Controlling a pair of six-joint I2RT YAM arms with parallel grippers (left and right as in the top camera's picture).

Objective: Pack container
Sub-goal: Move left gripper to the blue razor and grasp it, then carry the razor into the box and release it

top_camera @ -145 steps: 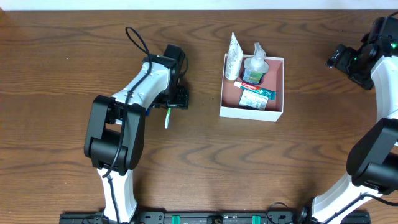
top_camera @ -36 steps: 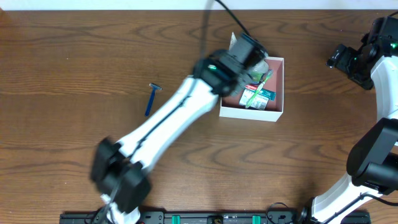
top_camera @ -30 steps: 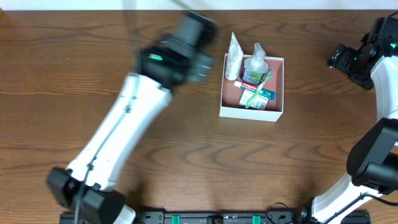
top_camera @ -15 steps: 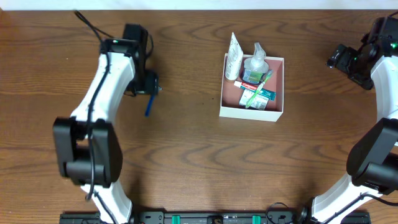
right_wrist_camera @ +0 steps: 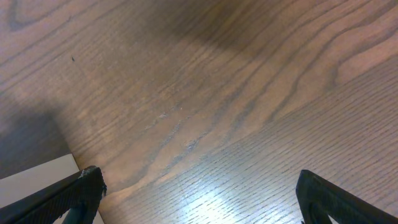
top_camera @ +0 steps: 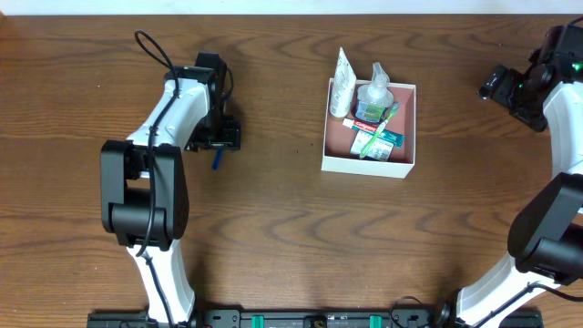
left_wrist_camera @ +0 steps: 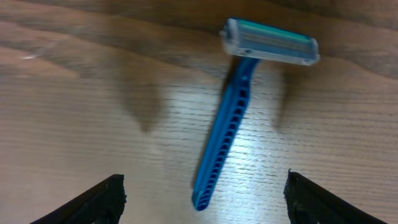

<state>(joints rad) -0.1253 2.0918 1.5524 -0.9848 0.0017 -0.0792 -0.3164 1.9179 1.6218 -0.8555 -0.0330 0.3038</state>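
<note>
Both open and empty, the left gripper (left_wrist_camera: 205, 194) hovers over a blue razor (left_wrist_camera: 231, 127) on the wooden table (top_camera: 273, 237) while the right gripper (right_wrist_camera: 202, 193) hangs beyond the container (top_camera: 364, 165), which sits, toiletries (top_camera: 373, 137) inside, at the left's three o'clock.

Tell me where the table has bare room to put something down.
The brown wooden table is bare between the blue plastic razor and the white square container, and along its near edge. The container's pink inside is crowded.

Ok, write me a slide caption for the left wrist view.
Open left gripper hovers over a blue plastic disposable razor lying on the brown wooden table.
</note>
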